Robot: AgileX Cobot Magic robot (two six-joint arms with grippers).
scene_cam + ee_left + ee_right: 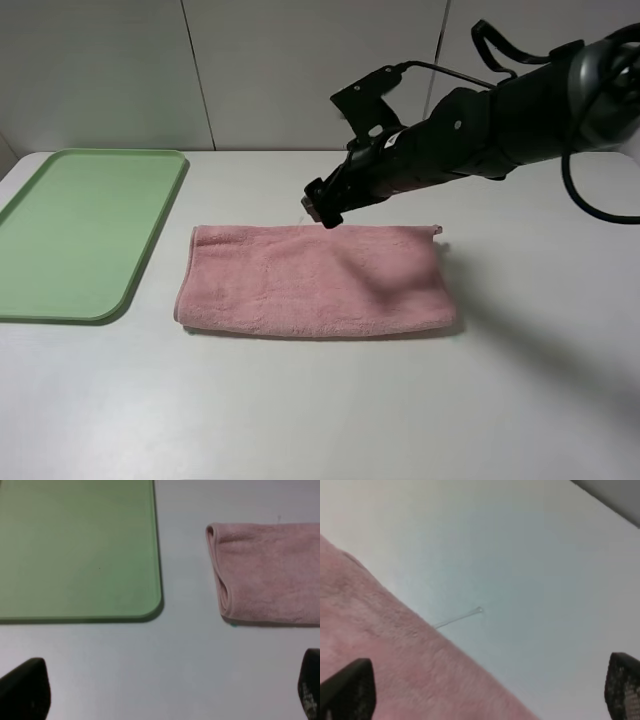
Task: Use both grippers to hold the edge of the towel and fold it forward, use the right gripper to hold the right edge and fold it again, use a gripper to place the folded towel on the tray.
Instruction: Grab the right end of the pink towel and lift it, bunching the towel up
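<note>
1. Ref. landmark: tray, light green, flat, low rim, rounded corners.
2. Towel: pink terry cloth, folded once into a long rectangle, two layers. It lies flat on the white table, just right of the tray's long side, not touching it.
3. Towel end nearest the tray: both layers visible, slightly gaping, per L wrist view.
4. Hem runs along the towel's rear edge. Small loop sticks up at the rear corner farthest from the tray.
5. R gripper: jaws wide, empty, over the rear hem, well right of the tray. Contact w/ cloth: none.
6. L gripper: jaws wide, empty, over bare table near the tray's rounded corner.
</note>
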